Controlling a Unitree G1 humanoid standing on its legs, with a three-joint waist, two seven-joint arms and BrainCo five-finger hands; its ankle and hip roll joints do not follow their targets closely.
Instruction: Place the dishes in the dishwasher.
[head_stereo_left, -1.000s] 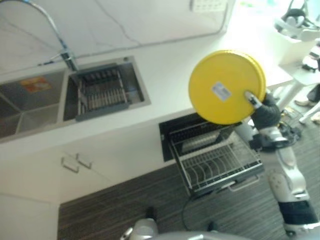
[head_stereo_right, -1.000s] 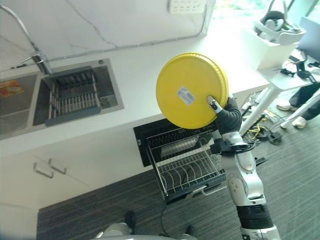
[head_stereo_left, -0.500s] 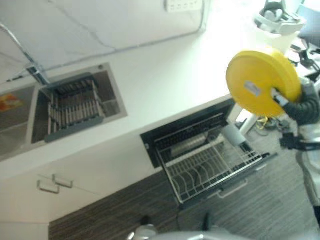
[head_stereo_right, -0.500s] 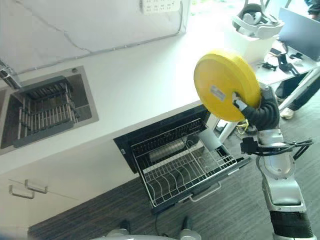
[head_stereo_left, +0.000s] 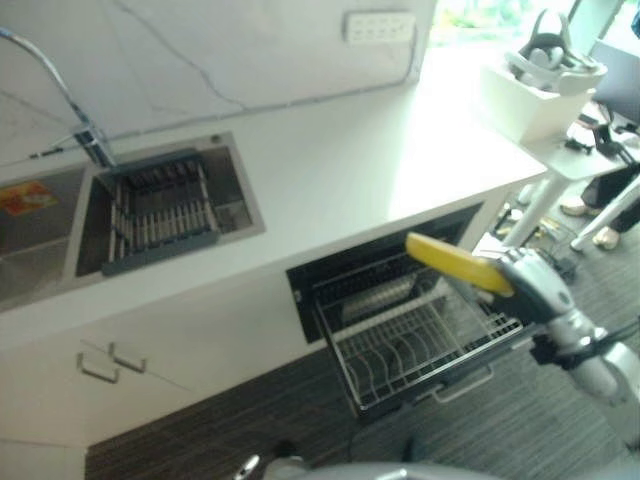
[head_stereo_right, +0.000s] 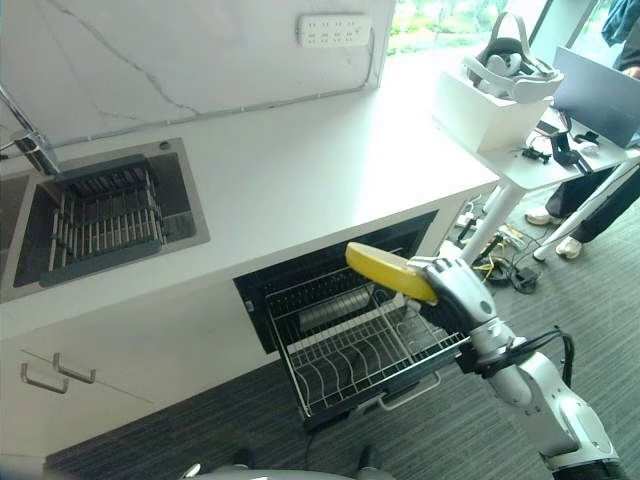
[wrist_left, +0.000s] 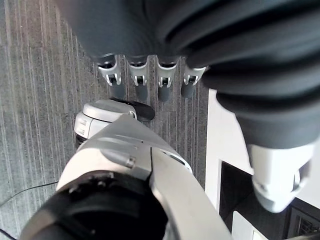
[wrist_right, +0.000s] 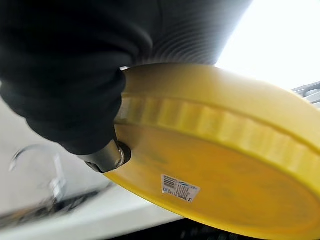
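Note:
A yellow plate (head_stereo_right: 388, 270) is held edge-on, steeply tilted, just above the back right part of the pulled-out dishwasher rack (head_stereo_right: 340, 362). My right hand (head_stereo_right: 455, 292) is shut on its rim, with the thumb (wrist_right: 107, 155) pressed to the underside of the yellow plate (wrist_right: 215, 165), which carries a barcode sticker. The wire rack (head_stereo_left: 400, 345) sticks out of the open dishwasher under the white counter (head_stereo_left: 330, 170), and its tines hold nothing. My left hand (wrist_left: 142, 75) hangs over the striped floor with straight fingers and holds nothing.
A sink (head_stereo_right: 100, 215) with a dark draining rack and a tap (head_stereo_right: 25, 140) lies at the counter's left. A white side table (head_stereo_right: 540, 140) with a box and headset stands to the right, with a person's shoes (head_stereo_right: 545, 215) beyond it. Cabinet handles (head_stereo_right: 45, 375) show below the sink.
My right hand has come down and turned the plate from face-on to edge-on, steeply tilted over the rack. The camera has shifted as well.

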